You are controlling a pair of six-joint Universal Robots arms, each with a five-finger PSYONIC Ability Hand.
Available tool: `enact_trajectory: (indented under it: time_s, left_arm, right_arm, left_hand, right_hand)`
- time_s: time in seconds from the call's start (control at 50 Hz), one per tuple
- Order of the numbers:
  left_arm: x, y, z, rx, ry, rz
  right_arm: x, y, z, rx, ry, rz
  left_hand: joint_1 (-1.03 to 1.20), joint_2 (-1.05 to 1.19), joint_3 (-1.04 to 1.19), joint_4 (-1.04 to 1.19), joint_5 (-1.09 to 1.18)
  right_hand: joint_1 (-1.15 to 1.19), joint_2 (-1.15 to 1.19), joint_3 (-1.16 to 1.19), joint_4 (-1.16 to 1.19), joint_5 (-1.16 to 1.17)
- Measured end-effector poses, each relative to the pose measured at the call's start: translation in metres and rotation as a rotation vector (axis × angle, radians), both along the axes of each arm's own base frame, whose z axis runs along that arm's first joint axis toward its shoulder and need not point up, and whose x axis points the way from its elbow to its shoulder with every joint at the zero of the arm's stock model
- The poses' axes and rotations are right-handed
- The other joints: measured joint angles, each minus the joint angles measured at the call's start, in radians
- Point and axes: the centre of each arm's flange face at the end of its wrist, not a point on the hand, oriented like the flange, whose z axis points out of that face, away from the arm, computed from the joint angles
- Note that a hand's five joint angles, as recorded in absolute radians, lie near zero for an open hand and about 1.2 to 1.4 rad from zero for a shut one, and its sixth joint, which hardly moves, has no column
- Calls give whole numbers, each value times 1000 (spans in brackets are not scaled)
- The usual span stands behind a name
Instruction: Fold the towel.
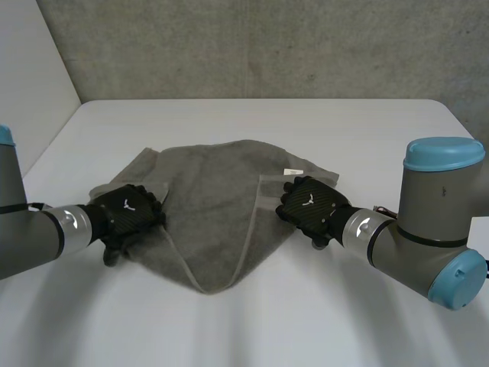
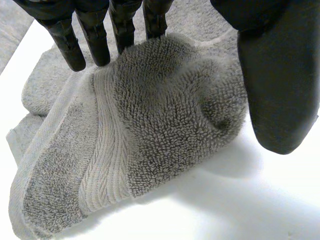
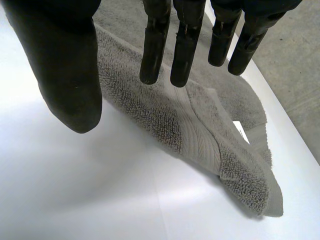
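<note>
White table point(image 1: 252, 329) before a concrete wall point(image 1: 252, 46) is our workplace. Our left hand point(image 1: 126, 208) holds straight fingers and thumb astride the towel point(image 1: 214, 191) at its left corner, pinching nothing. Our right hand point(image 1: 309, 205) hangs equally slack over its right edge. Between them the towel lies rumpled, side flaps loosely turned in. We judge the folding barely begun, with grips and a clean fold still to come.

The left hand point(image 2: 274, 70) hangs over a bunched hump of grey towel point(image 2: 170, 115) — fingers point(image 2: 96, 40) straight at one side, thumb spread wide at the other, close beside the cloth above the white table point(image 2: 240, 200). A ribbed band point(image 2: 106, 150) crosses the pile.
</note>
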Motion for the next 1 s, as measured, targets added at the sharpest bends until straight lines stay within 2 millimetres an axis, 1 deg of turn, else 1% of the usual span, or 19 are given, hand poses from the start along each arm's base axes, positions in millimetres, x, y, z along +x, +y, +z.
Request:
enact_trajectory:
  time_s: [0.1, 0.14, 0.22, 0.3, 0.34, 0.4, 0.44, 0.46, 0.5, 0.52, 0.64, 0.68, 0.74, 0.78, 0.88, 1.0]
  left_arm:
    - [3, 1, 6, -13, 14, -1]
    - [3, 0, 8, -23, 15, 0]
    - [4, -3, 10, -40, 13, 4]
    - [6, -5, 13, -50, 10, 14]
    - [7, -5, 13, -50, 10, 19]
    - [9, -4, 13, -44, 9, 24]
    - [10, -2, 11, -35, 9, 26]
    - [10, -2, 11, -32, 8, 27]
    - [10, 0, 10, -25, 8, 28]
    - [10, 1, 9, -22, 7, 28]
    - [11, 6, 10, -17, 8, 30]
    - [11, 9, 11, -16, 11, 31]
    - [11, 13, 12, -14, 14, 31]
    - [11, 17, 13, -13, 17, 32]
    - [13, 20, 16, -18, 22, 42]
    - [23, 14, 21, -30, 34, 86]
  right_arm:
    - [2, 4, 2, 0, -3, 8]
    - [4, 7, 1, 2, -3, 15]
    - [7, 11, 1, 0, -5, 21]
    - [10, 12, 0, -18, -22, 23]
    - [11, 11, 1, -26, -37, 20]
    - [15, 7, 1, -31, -84, 8]
    - [19, 5, 1, -26, -123, 4]
    - [20, 5, 1, -24, -131, 5]
    - [26, 5, 0, -14, -159, 16]
    - [30, 7, 0, -9, -170, 27]
    - [44, 13, -7, 14, -187, 76]
    - [50, 16, -13, 25, -183, 94]
    - [54, 17, -19, 34, -176, 106]
    - [57, 17, -27, 45, -165, 113]
    - [60, 16, -38, 65, -142, 117]
    - [59, 17, -46, 64, -99, 129]
  left_hand:
    - [0, 0, 0, 0, 0]
    - [0, 0, 0, 0, 0]
    - [0, 4, 0, 0, 10]
    - [66, 122, 0, 0, 156]
    - [95, 148, 0, 0, 184]
    - [266, 307, 0, 0, 338]
    - [513, 553, 0, 0, 578]
    - [556, 604, 0, 0, 631]
    - [711, 754, 0, 0, 782]
    - [745, 786, 0, 0, 814]
    - [823, 855, 0, 0, 902]
    - [828, 857, 0, 0, 911]
    - [828, 857, 0, 0, 911]
    - [828, 857, 0, 0, 911]
    - [828, 857, 0, 0, 911]
    - [833, 864, 0, 0, 916]
  right_hand:
    - [-37, -27, 0, 0, -55]
    - [-82, -71, 0, 0, -97]
    - [-95, -86, 0, 0, -109]
    - [-97, -86, 0, 0, -109]
    - [-100, -88, 0, 0, -113]
    - [-131, -116, 0, 0, -144]
    - [-133, -120, 0, 0, -147]
    - [-134, -120, 0, 0, -147]
    - [-136, -120, 0, 0, -148]
    - [-142, -127, 0, 0, -156]
    - [-180, -172, 0, 0, -196]
    - [-180, -172, 0, 0, -199]
    - [-180, -172, 0, 0, -199]
    - [-180, -172, 0, 0, -199]
    - [-180, -172, 0, 0, -198]
    - [-178, -172, 0, 0, -173]
